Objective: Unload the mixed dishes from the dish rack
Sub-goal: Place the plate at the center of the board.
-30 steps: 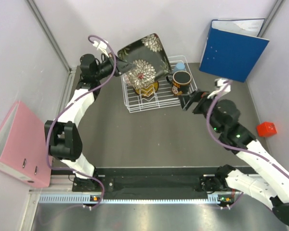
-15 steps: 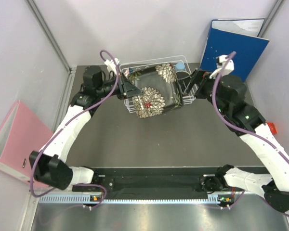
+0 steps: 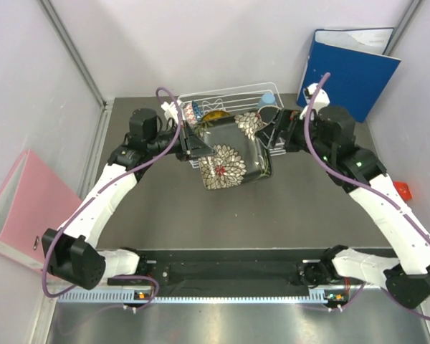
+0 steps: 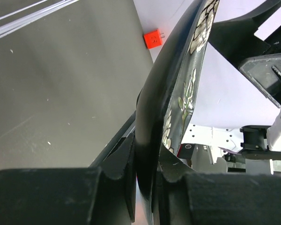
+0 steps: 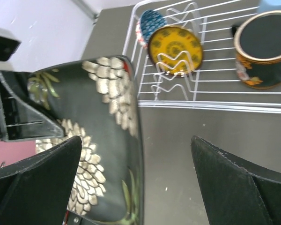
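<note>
My left gripper [image 3: 198,147] is shut on the left edge of the black square floral plate [image 3: 233,154], held tilted above the table just in front of the white wire dish rack [image 3: 222,94]. The left wrist view shows the plate's rim [image 4: 152,140] pinched between both fingers. My right gripper [image 3: 274,133] stands open at the plate's right side, its jaws astride the plate's right edge [image 5: 138,154] without touching it. In the rack stand the blue mosaic bowl [image 5: 147,23], the yellow patterned plate [image 5: 174,49], the dark mug [image 5: 264,49] and the light blue cup [image 3: 269,97].
A blue binder [image 3: 347,72] leans at the back right, beside the rack. A pink binder [image 3: 21,215] lies at the left wall. A small red cube [image 3: 401,190] sits at the right edge of the table. Pale walls close in on three sides.
The left arm has lifted the floral plate out of the rack and brought it forward and down, turning it flatter. The right gripper has barely moved; the plate's right edge has come to it.
</note>
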Controlling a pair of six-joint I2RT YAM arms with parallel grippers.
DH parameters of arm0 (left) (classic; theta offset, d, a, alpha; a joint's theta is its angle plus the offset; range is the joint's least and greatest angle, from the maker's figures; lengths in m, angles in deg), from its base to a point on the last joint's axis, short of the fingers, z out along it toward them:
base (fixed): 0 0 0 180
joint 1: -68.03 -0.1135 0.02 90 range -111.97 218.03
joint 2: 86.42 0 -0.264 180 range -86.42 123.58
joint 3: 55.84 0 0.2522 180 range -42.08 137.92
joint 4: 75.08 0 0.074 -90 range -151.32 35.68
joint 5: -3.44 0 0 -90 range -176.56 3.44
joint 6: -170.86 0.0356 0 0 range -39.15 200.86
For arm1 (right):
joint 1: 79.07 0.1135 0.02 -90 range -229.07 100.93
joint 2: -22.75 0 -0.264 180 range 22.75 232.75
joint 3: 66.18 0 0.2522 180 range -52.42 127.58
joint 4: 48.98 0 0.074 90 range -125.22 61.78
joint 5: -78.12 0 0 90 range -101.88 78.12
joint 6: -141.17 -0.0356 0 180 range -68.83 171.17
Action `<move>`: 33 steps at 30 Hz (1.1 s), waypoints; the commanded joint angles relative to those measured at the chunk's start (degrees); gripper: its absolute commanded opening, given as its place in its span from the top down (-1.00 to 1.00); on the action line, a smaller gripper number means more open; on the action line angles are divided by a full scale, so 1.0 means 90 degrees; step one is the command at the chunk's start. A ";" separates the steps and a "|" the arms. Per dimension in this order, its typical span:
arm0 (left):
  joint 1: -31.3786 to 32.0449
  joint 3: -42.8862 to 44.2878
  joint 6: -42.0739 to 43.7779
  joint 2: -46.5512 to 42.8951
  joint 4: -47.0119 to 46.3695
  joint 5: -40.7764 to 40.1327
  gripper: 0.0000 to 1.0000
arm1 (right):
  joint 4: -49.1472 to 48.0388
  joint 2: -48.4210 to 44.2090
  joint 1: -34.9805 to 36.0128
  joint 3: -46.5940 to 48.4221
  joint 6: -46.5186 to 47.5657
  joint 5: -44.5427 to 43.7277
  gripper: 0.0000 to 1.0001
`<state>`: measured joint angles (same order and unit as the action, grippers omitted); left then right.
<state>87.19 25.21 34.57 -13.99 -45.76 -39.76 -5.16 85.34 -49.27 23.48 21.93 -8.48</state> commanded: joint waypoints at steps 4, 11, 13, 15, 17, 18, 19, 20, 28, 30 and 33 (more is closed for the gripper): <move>0.0069 0.0102 -0.0121 -0.0098 -0.0986 0.0365 1.00 | -0.0459 0.0623 -0.0040 0.0142 0.0055 0.1125 -0.86; 0.0078 -0.0054 -0.0277 -0.0127 -0.1298 0.0512 1.00 | -0.0742 0.0966 -0.0030 -0.0044 0.0084 0.1517 -0.42; 0.0078 -0.0132 -0.0326 -0.0146 -0.1366 0.0512 1.00 | -0.0850 0.0956 -0.0050 -0.0151 0.0074 0.1585 0.01; 0.0078 -0.0220 -0.0336 -0.0166 -0.1386 0.0522 1.00 | -0.0967 0.0956 -0.0040 -0.0230 0.0045 0.1634 0.31; 0.0078 -0.0308 -0.0375 -0.0186 -0.1454 0.0532 1.00 | -0.1055 0.0975 -0.0050 -0.0269 0.0026 0.1770 0.58; 0.0078 -0.0347 -0.0385 -0.0195 -0.1483 0.0551 1.00 | -0.1104 0.0985 -0.0050 -0.0346 0.0026 0.1829 0.92; 0.0078 -0.0367 -0.0385 -0.0224 -0.1513 0.0551 1.00 | -0.1143 0.0985 -0.0040 -0.0386 0.0006 0.1926 1.00; 0.0078 -0.0396 -0.0375 -0.0234 -0.1513 0.0551 1.00 | -0.1240 0.0966 -0.0059 -0.0435 -0.0033 0.1956 1.00; 0.0069 -0.0309 -0.0112 -0.0537 -0.1338 0.0318 -0.35 | -0.1544 0.0430 -0.0040 -0.1030 -0.0306 0.1859 1.00; 0.0069 -0.0153 0.0093 -0.0557 -0.0978 0.0054 -0.82 | -0.1534 0.0273 -0.0050 -0.1128 -0.0355 0.1898 1.00; 0.0059 -0.0064 0.0201 -0.0596 -0.0743 -0.0326 -0.98 | -0.1437 -0.0009 -0.0050 -0.1226 -0.0472 0.1956 1.00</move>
<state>87.91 20.07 34.40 -15.61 -49.59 -39.23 -16.90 90.41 -50.04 12.73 17.96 8.85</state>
